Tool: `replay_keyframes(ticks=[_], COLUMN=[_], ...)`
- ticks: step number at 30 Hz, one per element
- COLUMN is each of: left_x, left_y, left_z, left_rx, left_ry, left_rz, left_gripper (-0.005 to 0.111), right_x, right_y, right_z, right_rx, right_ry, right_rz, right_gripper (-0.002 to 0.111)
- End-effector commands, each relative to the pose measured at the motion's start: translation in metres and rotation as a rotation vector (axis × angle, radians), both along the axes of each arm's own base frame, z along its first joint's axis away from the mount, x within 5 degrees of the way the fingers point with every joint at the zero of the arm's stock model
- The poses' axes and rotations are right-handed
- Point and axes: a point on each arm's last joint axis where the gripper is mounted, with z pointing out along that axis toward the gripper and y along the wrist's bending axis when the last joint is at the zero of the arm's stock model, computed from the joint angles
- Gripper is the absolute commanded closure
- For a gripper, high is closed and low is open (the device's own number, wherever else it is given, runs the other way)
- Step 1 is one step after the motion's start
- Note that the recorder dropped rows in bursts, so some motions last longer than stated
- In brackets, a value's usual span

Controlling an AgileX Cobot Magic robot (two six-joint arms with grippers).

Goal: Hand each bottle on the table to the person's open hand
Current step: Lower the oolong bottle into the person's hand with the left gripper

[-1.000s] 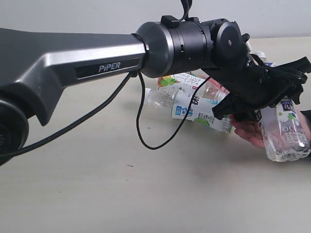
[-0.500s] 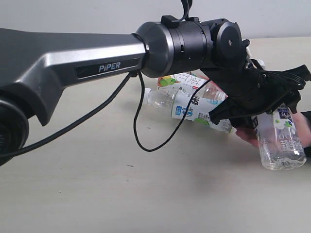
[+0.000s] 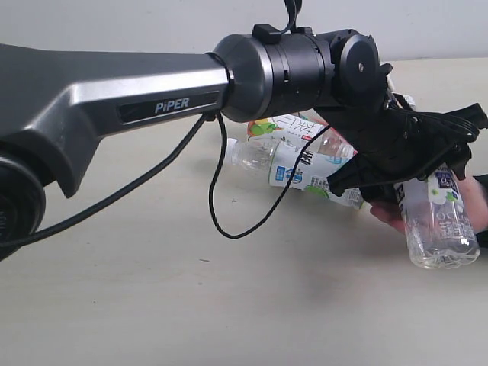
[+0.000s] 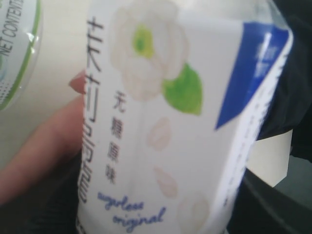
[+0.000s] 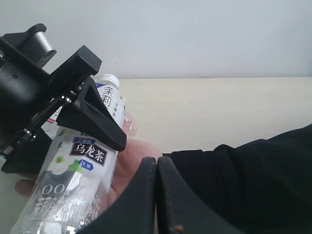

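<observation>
The pale beige tabletop [image 3: 191, 305] lies open up front; lying clear plastic bottles [image 3: 293, 164] and the person's bare hand [image 3: 386, 214] crowd my held clear bottle [image 3: 442, 229].

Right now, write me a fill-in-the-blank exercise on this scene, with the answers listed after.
1. The left tool grips a clear bottle over the person's open ____.
2. The right tool is ____ and holds nothing.
3. The lettering on the left arm reads ____.
4. The person's sleeve is ____ in colour.
Missing words: hand; shut; PiPER; black.
</observation>
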Motion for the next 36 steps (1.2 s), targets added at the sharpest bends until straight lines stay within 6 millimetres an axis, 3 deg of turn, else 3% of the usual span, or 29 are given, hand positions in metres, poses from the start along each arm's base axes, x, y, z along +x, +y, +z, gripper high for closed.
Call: replay_keyframes(ticks=[1,21,28,36], left_x=[0.0009,0.0021,0.0021,0.0024], left_y=[-0.0020,-0.0015,-0.0011,-0.0006], left_z=[0.0065,0.0062,0.0058,0.0054], left_rx=[-0.026,-0.016,-0.008,0.003], left_ry=[-0.029,-0.071,-0.086,-0.117], left_rz=[0.007,-0.021,-0.036,-0.066], left_gripper=[0.058,0.054,0.021,0.021], right_x=[0.0001,0.0001,0.0001,-0.0002], right_y=[0.0000,0.0000,0.0000,-0.0002], right_z=[-0.0001,-0.0001,-0.0001,-0.0012], right_rx=[0.003,0.003,0.003,0.000], right_ry=[-0.013,-0.013,-0.013,-0.001], right_rz=[-0.002,-0.002,-0.002,-0.002], right_gripper=[0.108,0.108,0.108,0.108])
